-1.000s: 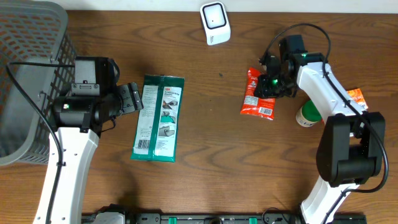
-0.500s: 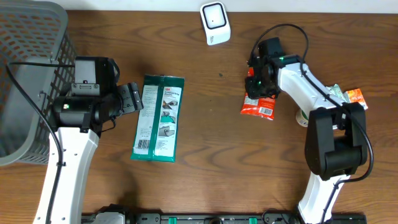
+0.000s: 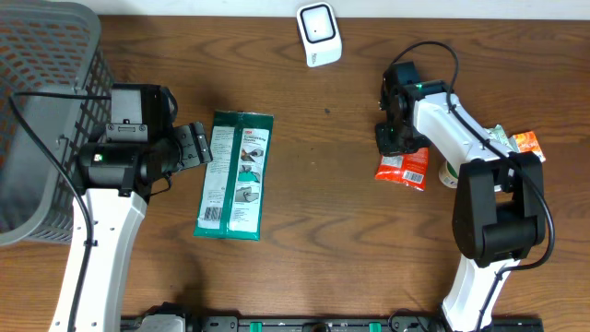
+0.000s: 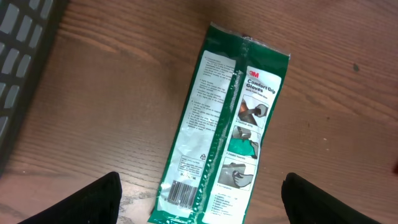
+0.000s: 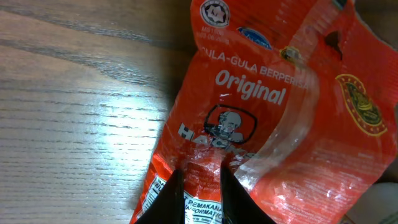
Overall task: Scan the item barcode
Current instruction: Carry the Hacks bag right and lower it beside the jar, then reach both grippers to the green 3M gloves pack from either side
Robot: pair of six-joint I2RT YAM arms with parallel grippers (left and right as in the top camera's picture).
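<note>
The right jaws stand narrow and are closed on the red packet, back from its near edge. Their two dark fingertips (image 5: 172, 198) are pressed close together with a fold of the red foil between them. The packet shows its printed face to the wrist camera, with the word "Original" in white and a small round portrait under it. From above, the red packet (image 3: 403, 169) is in the right half of the tabletop, nearer to the far edge than to the near one. It sits partly under the head of the right arm (image 3: 456, 124). I cannot tell if it lies flat on the wood or is a little lifted.

Just beside the packet, toward the right edge, stands a small round container with a green top (image 3: 449, 173), and farther right is an orange packet (image 3: 527, 142). The white scanner (image 3: 319, 34) stands at the far edge, about at its middle, well apart from the red packet.

The left jaws stand wide and hold nothing; one finger (image 4: 87, 202) shows at each lower corner of the wrist view. Between them lies a long green glove pack (image 4: 224, 130), flat, with a barcode (image 4: 179, 193) at its near end. This pack (image 3: 236, 175) is in the left half of the tabletop, and a grey basket (image 3: 37, 120) stands at the far left corner.
</note>
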